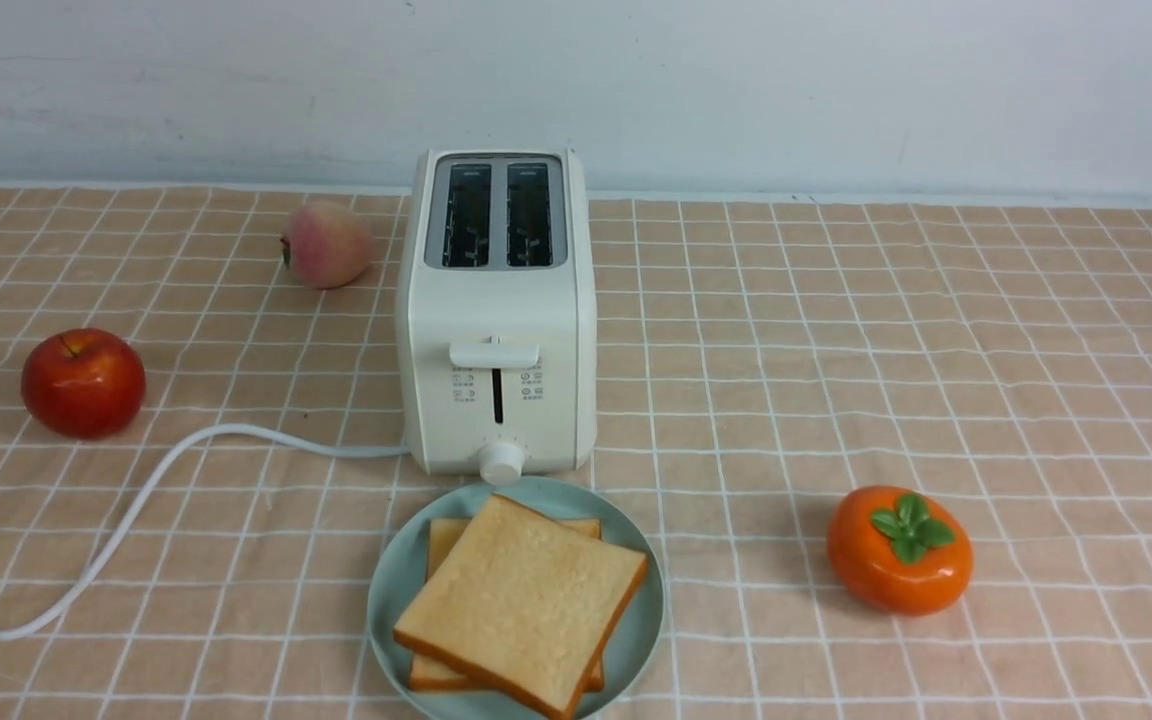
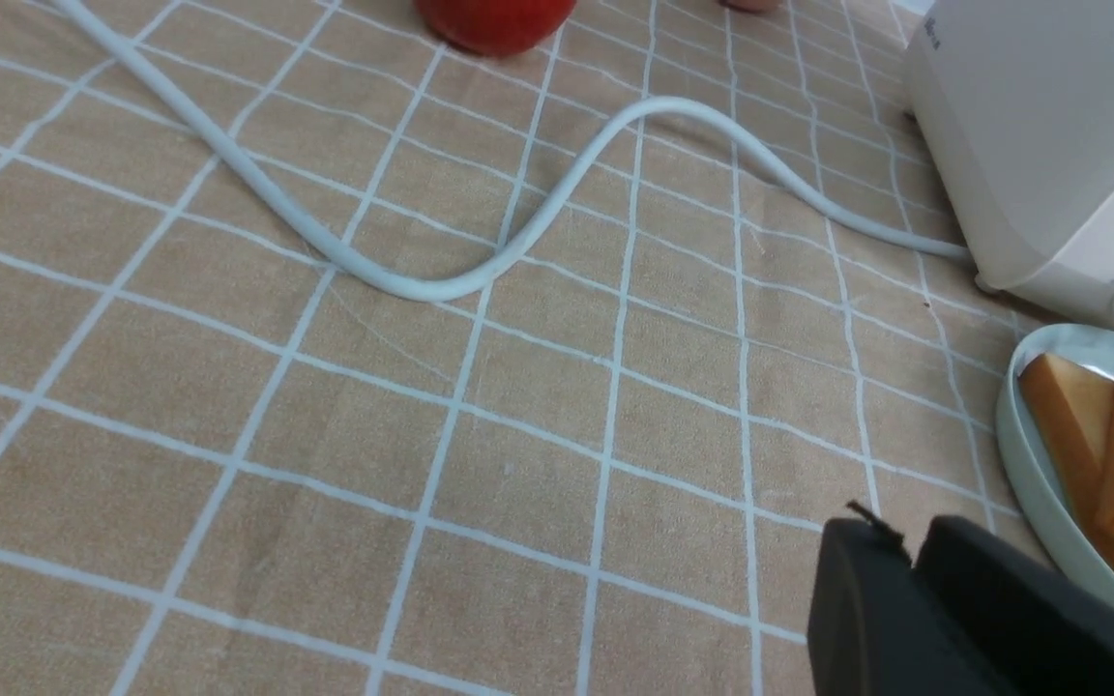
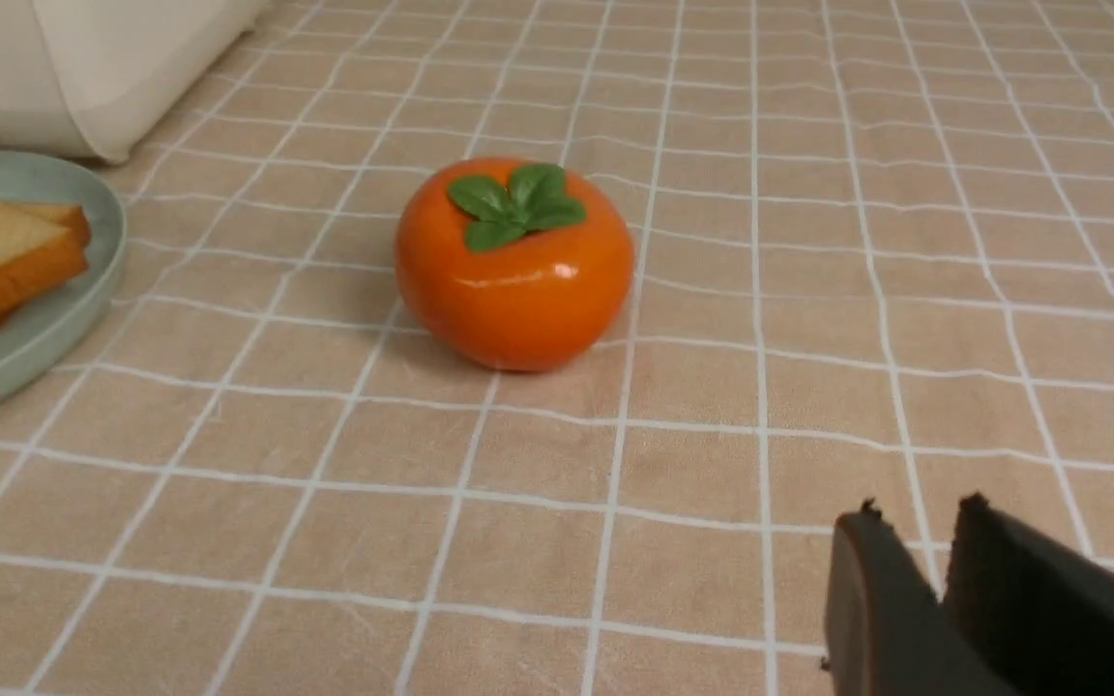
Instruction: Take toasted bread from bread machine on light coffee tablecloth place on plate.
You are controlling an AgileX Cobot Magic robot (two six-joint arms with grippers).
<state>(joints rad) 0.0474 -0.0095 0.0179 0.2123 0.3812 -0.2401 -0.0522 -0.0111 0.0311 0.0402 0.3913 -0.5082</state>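
Note:
Two slices of toasted bread lie stacked on the pale teal plate (image 1: 383, 603), the upper slice (image 1: 521, 600) skewed over the lower one (image 1: 444, 538). The plate sits on the light coffee tablecloth (image 1: 836, 350), just in front of the cream-white bread machine (image 1: 496, 320), whose two slots look empty. Neither arm shows in the front view. In the left wrist view my left gripper (image 2: 905, 532) hangs over bare cloth beside the plate's rim (image 2: 1021, 454), fingers together and empty. Over bare cloth my right gripper (image 3: 920, 517) has a narrow gap and holds nothing.
A red apple (image 1: 83, 382) and a peach (image 1: 326, 245) lie left of the toaster. Its white cord (image 1: 166, 470) curls across the cloth to the left edge. An orange persimmon (image 1: 899, 550) sits right of the plate. A pale wall closes the back.

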